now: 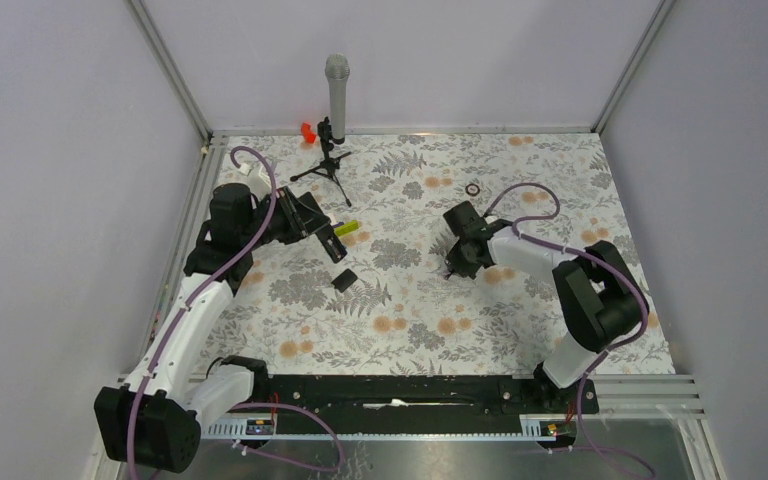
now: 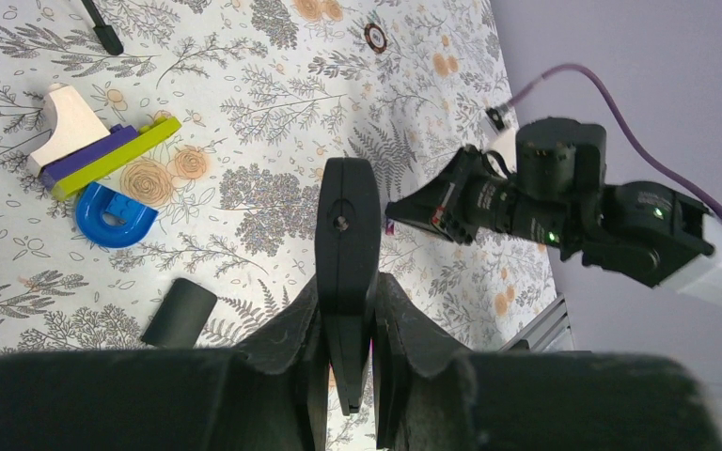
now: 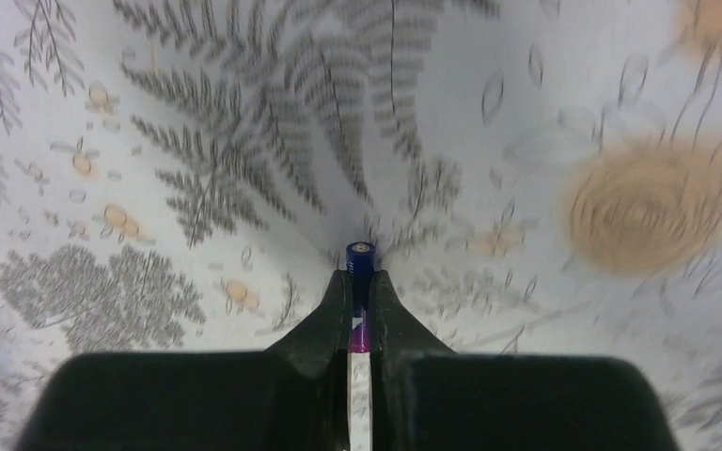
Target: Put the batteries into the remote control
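My left gripper (image 1: 318,232) (image 2: 348,305) is shut on the remote control (image 1: 334,246) (image 2: 347,225), a slim black bar held above the table, its free end pointing toward the right arm. My right gripper (image 1: 455,268) (image 3: 359,279) is shut on a blue and purple battery (image 3: 359,259), whose end sticks out past the fingertips, low over the floral tablecloth. In the left wrist view the right gripper (image 2: 404,209) sits just right of the remote. A small flat black piece (image 1: 343,279) (image 2: 180,313) lies on the table below the remote.
A grey microphone (image 1: 336,95) on a black stand is at the back. Toy blocks lie left of the remote: a white one (image 2: 64,120), a purple and green bar (image 2: 117,153), a blue arch (image 2: 113,214). A small ring (image 1: 472,189) (image 2: 374,38) lies at the back right.
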